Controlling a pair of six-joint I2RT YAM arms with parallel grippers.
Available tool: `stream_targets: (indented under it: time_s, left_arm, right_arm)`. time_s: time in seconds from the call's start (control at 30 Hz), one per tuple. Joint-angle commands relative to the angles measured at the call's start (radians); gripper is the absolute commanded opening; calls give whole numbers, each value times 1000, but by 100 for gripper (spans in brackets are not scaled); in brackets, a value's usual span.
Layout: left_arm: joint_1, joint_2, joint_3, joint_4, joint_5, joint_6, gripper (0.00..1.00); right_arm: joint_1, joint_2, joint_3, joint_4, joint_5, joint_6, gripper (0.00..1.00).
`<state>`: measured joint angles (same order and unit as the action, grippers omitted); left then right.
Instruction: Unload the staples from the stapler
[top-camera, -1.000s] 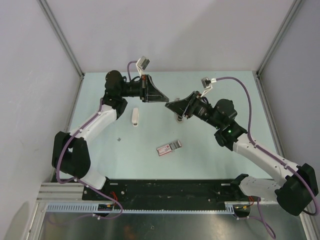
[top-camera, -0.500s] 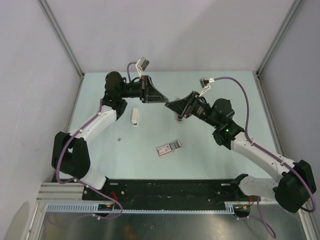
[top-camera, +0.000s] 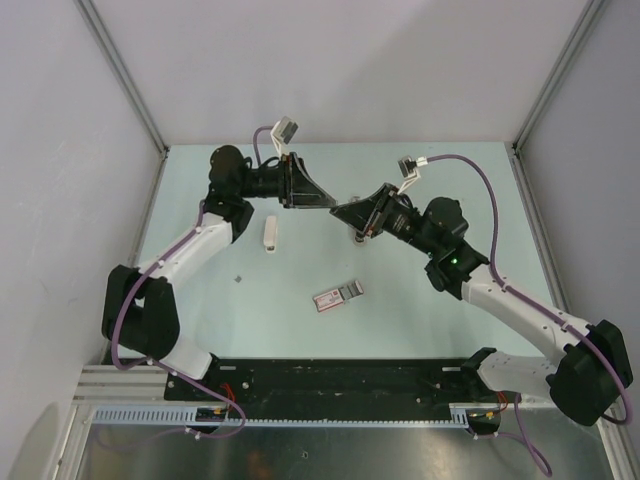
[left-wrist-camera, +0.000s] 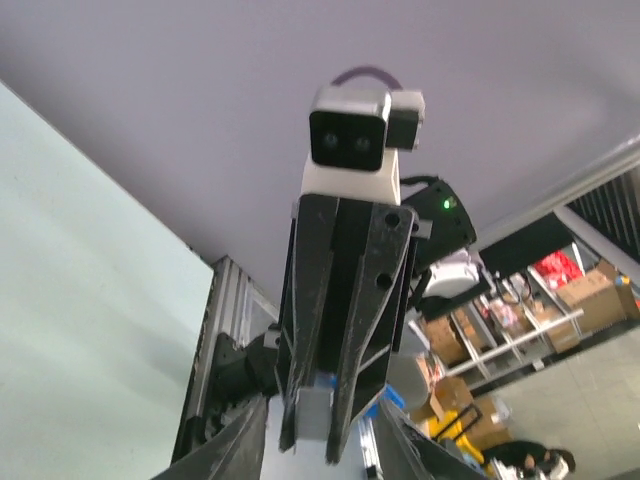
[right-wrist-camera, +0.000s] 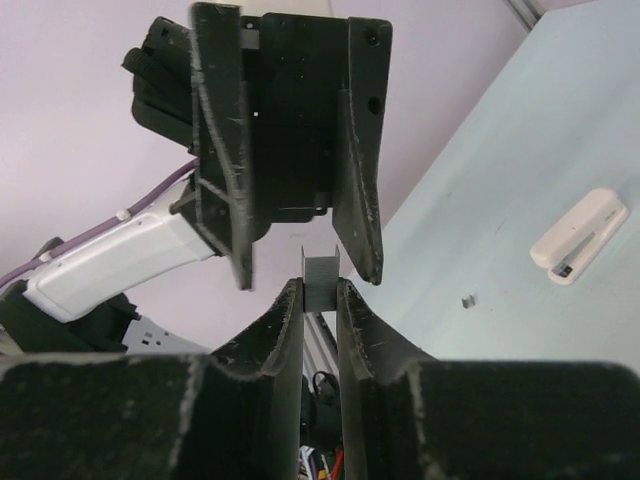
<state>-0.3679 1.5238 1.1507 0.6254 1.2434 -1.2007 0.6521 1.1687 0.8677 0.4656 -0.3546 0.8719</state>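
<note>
The arms have barely shifted over the last second, but the right gripper has closed and the left has opened, and that is the telling part. The right gripper (right-wrist-camera: 320, 297) is pinched narrow on the grey strip of staples, a short piece standing up out of its fingertips. It has crept a touch further toward the left gripper (top-camera: 322, 199). From above the gap between the two tips looks slightly smaller than it was, though the difference is slight enough that I would not swear to it. The left gripper has just opened about halfway. In the right wrist view one of its fingers stands to each side of the strip's free end, and neither touches it.

So the mid-air meeting has come off, and the second grasp is made. I judge the step in hand to be handing the strip from the left gripper to the right, so that the right arm can carry it away.

The white stapler lies flat on the table (top-camera: 400, 330) below the left gripper, well apart from both grippers. A tiny grey bit (top-camera: 238, 279), which I take for a loose staple, lies beyond it toward the left arm's base. The pink-and-grey packet (top-camera: 337, 295) lies below the right gripper.
</note>
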Motion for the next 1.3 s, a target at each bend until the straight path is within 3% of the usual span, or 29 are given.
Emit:
stream_targets:
  time_s: [0.0,0.13,0.2,0.27,0.37,0.5,0.63,0.8,1.27]
  left_arm:
    - [27,-49,2,24,22,33,57]
    - [95,-64,1,0,8,88,61]
    - [121,-72,7,-59,4,165,73]
    - [139,-86,38,-272,-28,358,78]
    - [132,-99,112,-733,-202,757,80]
    - [117,-116,104,-974,-442,1052,80]
    - [104,-149,37,-1044,-601,1207,81]
    - [87,-181,-55,-1070,-685,1325,81]
    - [49,-215,-125,-1088,-753,1378,81]
  right_arm:
    - [-4,-38,11,-96,16,-60,7]
    - [9,-76,9,-338,74,-160,6]
    - [31,-83,11,-457,134,-222,6]
    - [58,-72,11,-564,198,-268,6]
    - [106,-19,11,-673,278,-312,5]
    - [186,81,11,-758,385,-342,4]
    - [237,174,13,-796,467,-350,3]
    - [259,259,31,-803,520,-366,3]
    - [290,445,153,-833,617,-456,5]
